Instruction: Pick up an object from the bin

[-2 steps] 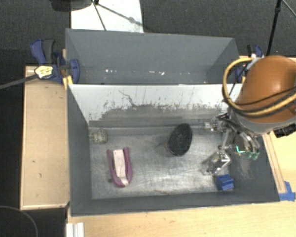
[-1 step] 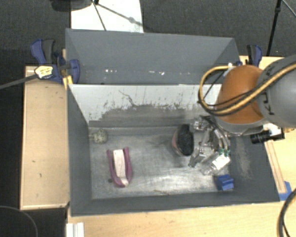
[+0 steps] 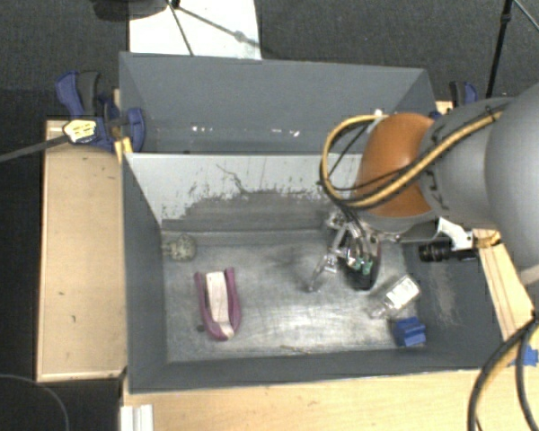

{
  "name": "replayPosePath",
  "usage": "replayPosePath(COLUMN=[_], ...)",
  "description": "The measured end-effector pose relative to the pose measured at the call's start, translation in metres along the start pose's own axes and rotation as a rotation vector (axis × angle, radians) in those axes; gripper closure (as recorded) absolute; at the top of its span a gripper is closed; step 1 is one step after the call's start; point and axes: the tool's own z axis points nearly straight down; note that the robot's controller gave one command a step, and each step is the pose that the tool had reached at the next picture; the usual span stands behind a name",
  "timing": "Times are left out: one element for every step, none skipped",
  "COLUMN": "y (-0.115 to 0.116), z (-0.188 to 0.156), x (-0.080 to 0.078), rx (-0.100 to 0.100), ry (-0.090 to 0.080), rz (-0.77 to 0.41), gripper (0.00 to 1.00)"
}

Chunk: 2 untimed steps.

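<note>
Hanging over the right-middle floor of the grey metal bin point(image 3: 269, 320), the gripper point(image 3: 340, 278) has its fingers spread, with nothing between them. A small white-and-clear plastic piece point(image 3: 397, 293) lies just to its right, near a blue block point(image 3: 410, 332).

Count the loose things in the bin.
4: a purple and white piece at left front, a dull ball at back left, a white packet and a blue block at right front. The arm may hide more.

Scratched matt metal bin point(image 3: 278, 317), smooth blue plastic block point(image 3: 408, 332), glossy orange wrist cover point(image 3: 397, 164).
</note>
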Motion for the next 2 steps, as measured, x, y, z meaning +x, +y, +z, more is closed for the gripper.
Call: replayPosePath(y=[-0.023,-0.099], z=[0.001,0.003], x=[-0.023,-0.045], rx=[-0.006,0.004], ry=[-0.001,-0.005], rz=[-0.070,-0.096], gripper=[0.00,0.00])
